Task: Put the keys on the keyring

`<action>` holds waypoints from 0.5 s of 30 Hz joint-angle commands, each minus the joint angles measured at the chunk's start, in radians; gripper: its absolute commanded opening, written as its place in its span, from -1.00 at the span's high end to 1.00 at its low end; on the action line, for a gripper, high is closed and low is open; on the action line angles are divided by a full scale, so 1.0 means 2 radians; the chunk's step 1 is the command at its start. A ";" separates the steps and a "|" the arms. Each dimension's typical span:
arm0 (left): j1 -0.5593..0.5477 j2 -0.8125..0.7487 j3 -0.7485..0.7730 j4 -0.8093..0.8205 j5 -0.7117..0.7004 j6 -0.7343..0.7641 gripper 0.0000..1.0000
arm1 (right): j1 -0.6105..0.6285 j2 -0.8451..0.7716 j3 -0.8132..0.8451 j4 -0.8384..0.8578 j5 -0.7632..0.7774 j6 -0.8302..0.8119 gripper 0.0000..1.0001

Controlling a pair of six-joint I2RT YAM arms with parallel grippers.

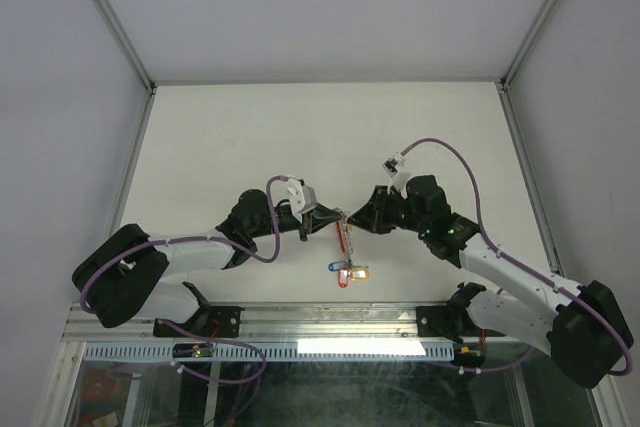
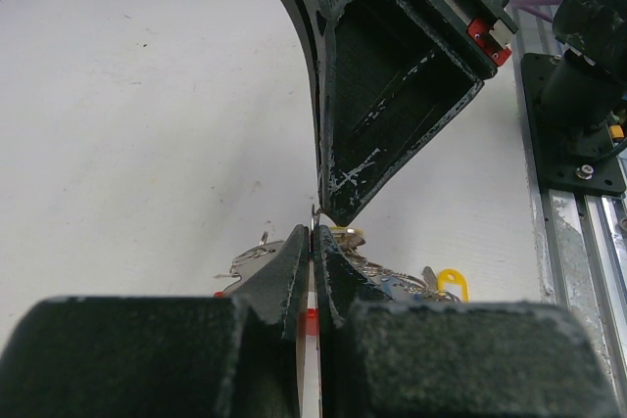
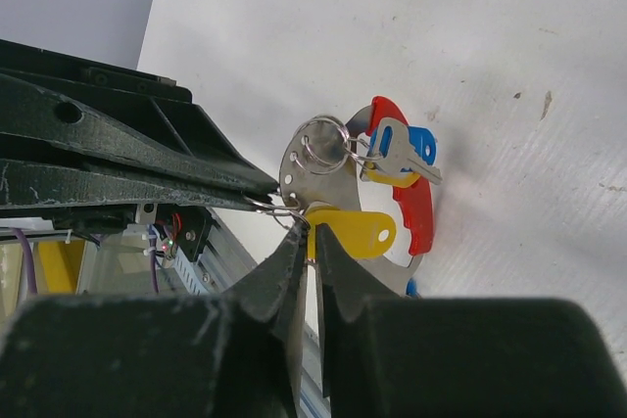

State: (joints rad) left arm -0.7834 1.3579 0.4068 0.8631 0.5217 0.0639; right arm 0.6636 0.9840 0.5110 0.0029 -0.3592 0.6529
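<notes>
The keyring (image 3: 325, 181), a flat metal D with a red arc (image 3: 417, 210), hangs above the white table between both grippers. My left gripper (image 2: 313, 232) is shut on its edge, and a red and white sliver shows between the jaws. Several keys (image 1: 348, 272) with blue, red and yellow tags dangle below it. My right gripper (image 3: 312, 230) comes from the opposite side, its tips pinched on the end of the yellow key tag (image 3: 361, 232), by a small wire ring. A blue-tagged key (image 3: 404, 147) hangs on another small ring. In the top view the two grippers meet tip to tip (image 1: 345, 219).
An aluminium rail (image 1: 330, 319) runs along the table's near edge, with the arm bases bolted to it. Grey enclosure walls stand to the left, right and back. The right arm's black fingers (image 2: 392, 95) fill the upper middle of the left wrist view.
</notes>
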 commanded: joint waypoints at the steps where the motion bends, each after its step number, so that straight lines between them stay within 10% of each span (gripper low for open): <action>1: 0.006 -0.001 0.009 0.022 0.006 0.004 1.00 | 0.003 -0.018 0.006 0.023 0.009 -0.005 0.75; 15: 0.006 -0.001 0.010 0.019 0.005 0.005 1.00 | 0.003 -0.017 -0.017 0.071 -0.013 0.003 0.54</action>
State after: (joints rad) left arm -0.7834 1.3579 0.4068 0.8608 0.5217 0.0662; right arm 0.6647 0.9356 0.4767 0.0628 -0.3603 0.6537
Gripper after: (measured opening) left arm 0.004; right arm 0.213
